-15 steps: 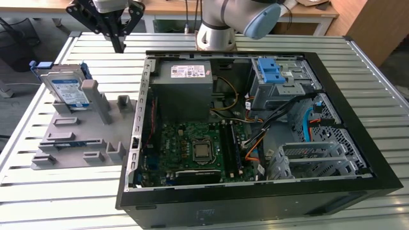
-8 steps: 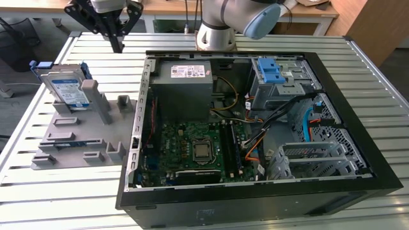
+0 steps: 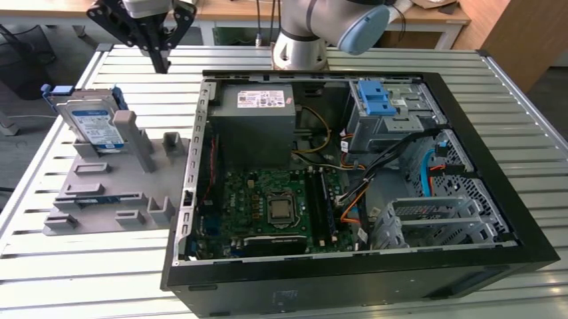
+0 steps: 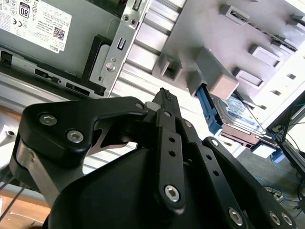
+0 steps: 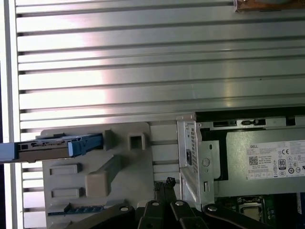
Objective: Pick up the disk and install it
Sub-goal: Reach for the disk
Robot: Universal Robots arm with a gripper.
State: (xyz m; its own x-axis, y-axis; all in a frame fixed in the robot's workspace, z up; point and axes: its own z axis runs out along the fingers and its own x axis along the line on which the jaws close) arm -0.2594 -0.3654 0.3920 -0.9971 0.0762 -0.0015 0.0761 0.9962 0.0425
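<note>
Open computer case [image 3: 355, 282] is sitting nearest on the desk [image 3: 80, 272]. At the exterior view's left the disk [image 3: 93, 126] is standing in a grey holder [image 3: 100, 183], with the gripper [image 3: 161, 65] hovering closed and empty beyond it, apart.

Silver-grey tubular arm [image 3: 297, 36], pale blue round joint cap [image 3: 361, 31], matte black gripper [image 4: 164, 94] of hinged link bars [image 4: 169, 152], silver screw heads [image 4: 172, 192] at every pivot, rounded black knuckle housing [image 4: 71, 121], small studded pads [image 4: 166, 95] at the fingertips

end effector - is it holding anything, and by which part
Nothing is held. The end effector hangs shut and empty, apart from the disk, which stands on edge in the grey holder.
</note>
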